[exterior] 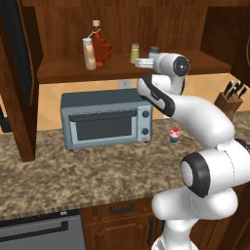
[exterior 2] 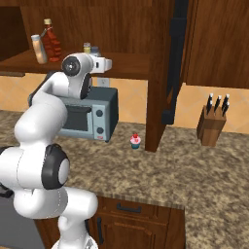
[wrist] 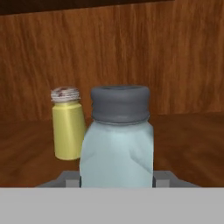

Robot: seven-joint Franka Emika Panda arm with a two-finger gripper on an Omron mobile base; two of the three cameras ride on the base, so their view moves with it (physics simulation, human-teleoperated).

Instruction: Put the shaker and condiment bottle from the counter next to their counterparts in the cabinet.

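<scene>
**Shaker at the shelf, beside its yellow-green twin**

The arm reaches up into the cabinet [exterior: 122, 29]; the gripper [wrist: 117, 181] has its jaws closed onto the grey-blue shaker [wrist: 117, 148], whose glass body sits squarely between the 2 fingertips [wrist: 70, 179]; in the left base view the shaker [exterior: 154, 50] is at the shelf [exterior: 63, 68], just beside the yellow-green shaker [exterior: 135, 52]. From these views I cannot tell whether its base rests on the shelf or hangs just above it.

The condiment bottle [exterior: 89, 53] already stands on the shelf, against the red leaf-shaped bottle [exterior: 100, 46]; so this looks like the last placement.

Risks, as I judge them: if the jaws part while the shaker is clear of the wood, it may drop and tip; a sideways drift toward the yellow-green shaker [wrist: 68, 124] could knock that one over, since the gap between them is small; a careless withdrawal could catch the grey cap and drag the shaker toward the shelf's front edge, with the toaster oven [exterior: 105, 119] and counter [exterior: 73, 171] below.

Room to move: the back panel [wrist: 166, 57] stands behind both shakers, limiting any push inward; the shelf on the side away from the yellow-green shaker looks bare; the straight way back out toward the robot seems the clearest exit.
</scene>
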